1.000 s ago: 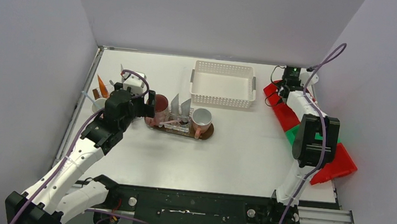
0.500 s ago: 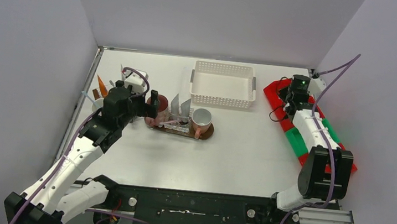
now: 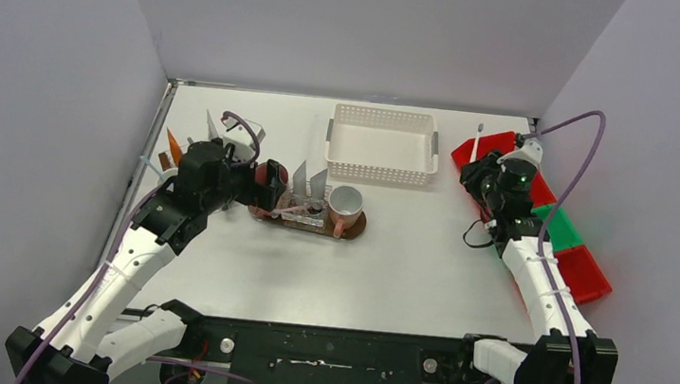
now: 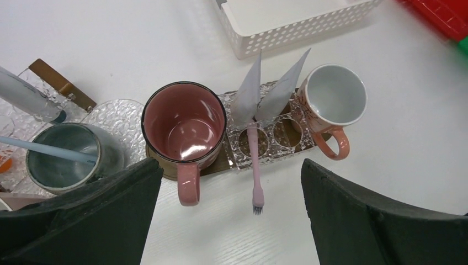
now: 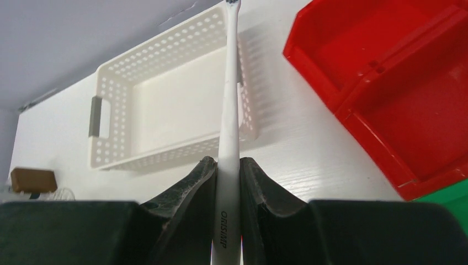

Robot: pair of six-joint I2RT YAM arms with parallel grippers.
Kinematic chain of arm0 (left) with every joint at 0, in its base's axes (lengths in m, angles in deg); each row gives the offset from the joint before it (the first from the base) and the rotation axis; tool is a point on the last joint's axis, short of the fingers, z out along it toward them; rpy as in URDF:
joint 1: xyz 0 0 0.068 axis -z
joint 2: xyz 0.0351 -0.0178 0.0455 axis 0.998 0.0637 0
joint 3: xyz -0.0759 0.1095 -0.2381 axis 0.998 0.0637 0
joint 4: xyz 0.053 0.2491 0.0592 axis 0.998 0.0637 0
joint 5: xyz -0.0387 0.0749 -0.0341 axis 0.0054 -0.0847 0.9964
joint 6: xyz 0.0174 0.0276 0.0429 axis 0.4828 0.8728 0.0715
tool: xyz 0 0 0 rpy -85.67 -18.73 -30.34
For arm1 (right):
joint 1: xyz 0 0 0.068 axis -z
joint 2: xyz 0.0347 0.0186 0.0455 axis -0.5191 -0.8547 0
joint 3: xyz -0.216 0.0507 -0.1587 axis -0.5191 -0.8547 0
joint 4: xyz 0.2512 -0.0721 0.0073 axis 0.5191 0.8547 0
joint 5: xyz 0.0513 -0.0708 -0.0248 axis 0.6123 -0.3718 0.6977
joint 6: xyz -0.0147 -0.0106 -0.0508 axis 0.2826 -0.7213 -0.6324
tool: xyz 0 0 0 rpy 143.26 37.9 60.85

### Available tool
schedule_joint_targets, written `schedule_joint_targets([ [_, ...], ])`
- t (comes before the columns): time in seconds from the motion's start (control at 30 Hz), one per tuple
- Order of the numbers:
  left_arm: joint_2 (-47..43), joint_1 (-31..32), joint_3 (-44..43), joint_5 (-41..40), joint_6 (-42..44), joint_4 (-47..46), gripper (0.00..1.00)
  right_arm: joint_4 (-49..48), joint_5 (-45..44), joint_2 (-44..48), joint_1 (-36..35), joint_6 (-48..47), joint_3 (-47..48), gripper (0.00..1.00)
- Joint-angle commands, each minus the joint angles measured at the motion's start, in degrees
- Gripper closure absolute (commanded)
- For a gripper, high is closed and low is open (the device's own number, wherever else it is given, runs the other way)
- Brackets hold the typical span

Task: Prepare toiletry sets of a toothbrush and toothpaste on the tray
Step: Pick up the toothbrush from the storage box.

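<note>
**White toothbrush gripped on the right, tray away at nine o'clock**

The white toothbrush [image 5: 229, 110] is clamped between the pads of my right gripper [image 5: 228, 171]. Its long axis runs straight out from the fingers to twelve o'clock, bristles at the far tip. Seen from overhead, the tray [image 3: 359, 224] lies well apart at about nine o'clock, past the near side of the white basket [image 3: 383, 144]. The white mug with pink handle [image 4: 335, 96] sits at the tray's closest end and looks empty, so that's my likely drop. My left gripper [image 3: 265, 186] is much nearer, hanging by the maroon mug [image 4: 184, 124], fingers spread wide and holding nothing.
</note>
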Motion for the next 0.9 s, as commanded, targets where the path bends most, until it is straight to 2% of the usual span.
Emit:
schedule_joint_targets([
  [0.0,-0.81,0.56,-4.58,4.22,0.32,3.08,0.04,-2.91,7.72,4.23,-2.86,-7.97,-1.51,1.0],
  [0.13,-1.5,1.2,-4.92,5.69,-2.03,2.23,0.04,-3.03,8.58,6.85,-7.88,-11.7,-2.96,1.0],
  [0.3,-2.08,3.22,-3.56,6.48,-6.45,-2.96,0.05,-10.24,9.42,9.57,-13.39,-11.9,-6.67,1.0],
  [0.5,-2.26,7.42,-2.66,4.07,-12.66,-8.5,0.06,-18.19,7.47,11.48,-19.28,-11.19,-10.51,1.0],
  [0.67,-1.66,12.93,-2.67,-0.15,-13.53,-10.28,0.07,-22.85,7.85,12.6,-22.72,-11.97,-12.59,1.0],
  [0.87,-0.17,14.6,-1.7,-1.42,-18.09,-14.41,0.08,-29.29,6.94,14.17,-26.11,-11.31,-15.9,1.0],
])
